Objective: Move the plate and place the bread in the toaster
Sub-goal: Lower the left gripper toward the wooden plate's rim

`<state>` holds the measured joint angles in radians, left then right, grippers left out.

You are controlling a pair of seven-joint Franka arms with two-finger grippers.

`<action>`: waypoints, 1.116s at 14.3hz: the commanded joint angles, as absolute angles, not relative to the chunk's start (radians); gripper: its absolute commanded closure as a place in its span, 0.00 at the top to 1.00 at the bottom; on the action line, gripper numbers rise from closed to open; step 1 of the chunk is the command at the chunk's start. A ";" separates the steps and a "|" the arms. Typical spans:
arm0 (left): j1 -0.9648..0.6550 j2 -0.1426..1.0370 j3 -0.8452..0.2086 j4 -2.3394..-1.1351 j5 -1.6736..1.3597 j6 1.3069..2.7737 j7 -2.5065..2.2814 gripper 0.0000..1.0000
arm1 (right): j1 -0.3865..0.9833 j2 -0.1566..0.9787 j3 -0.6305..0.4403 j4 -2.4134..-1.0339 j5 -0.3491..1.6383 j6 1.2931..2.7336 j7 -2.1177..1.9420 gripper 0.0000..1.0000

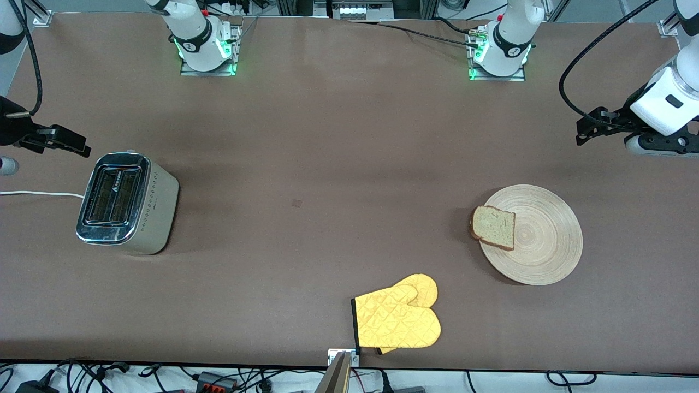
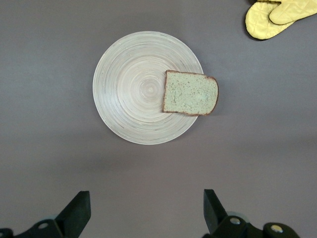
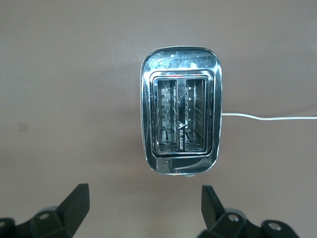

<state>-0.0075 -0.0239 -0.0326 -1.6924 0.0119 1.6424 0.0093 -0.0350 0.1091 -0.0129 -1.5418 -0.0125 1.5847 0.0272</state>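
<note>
The round light-wood plate [image 1: 546, 240] lies toward the left arm's end of the table. The bread [image 1: 494, 227] rests on the plate's rim on the side toward the right arm's end and overhangs it slightly. In the left wrist view the plate [image 2: 131, 94] and bread [image 2: 190, 93] lie ahead of my left gripper [image 2: 146, 210], which hangs open and empty over bare table beside the plate. The toaster [image 1: 128, 203] stands at the right arm's end, both slots empty. My right gripper [image 3: 144, 208] hangs open and empty over bare table beside the toaster [image 3: 181, 119].
A pair of yellow oven mitts [image 1: 398, 319] lies near the table's front edge, nearer the camera than the plate; they show too in the left wrist view as mitts [image 2: 277, 17]. The toaster's white cord [image 1: 38, 194] runs off the right arm's end of the table.
</note>
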 commanded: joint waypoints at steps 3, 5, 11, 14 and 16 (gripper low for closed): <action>-0.011 -0.008 -0.028 -1.655 0.011 1.611 0.006 1.00 | -0.037 0.112 -0.014 -1.523 0.000 1.566 0.015 1.00; 0.003 0.004 -0.028 -1.655 0.009 1.571 0.005 1.00 | -0.037 0.112 -0.014 -1.523 0.000 1.566 0.015 1.00; 0.118 0.149 -0.026 -1.603 0.006 1.571 0.027 1.00 | -0.037 0.113 -0.014 -1.523 0.000 1.566 0.015 1.00; 0.249 0.364 -0.041 -1.406 -0.024 1.574 0.076 1.00 | -0.037 0.112 -0.014 -1.523 0.000 1.566 0.015 1.00; 0.285 0.490 -0.034 -1.301 -0.099 1.624 0.223 1.00 | -0.037 0.112 -0.014 -1.523 0.000 1.566 0.015 1.00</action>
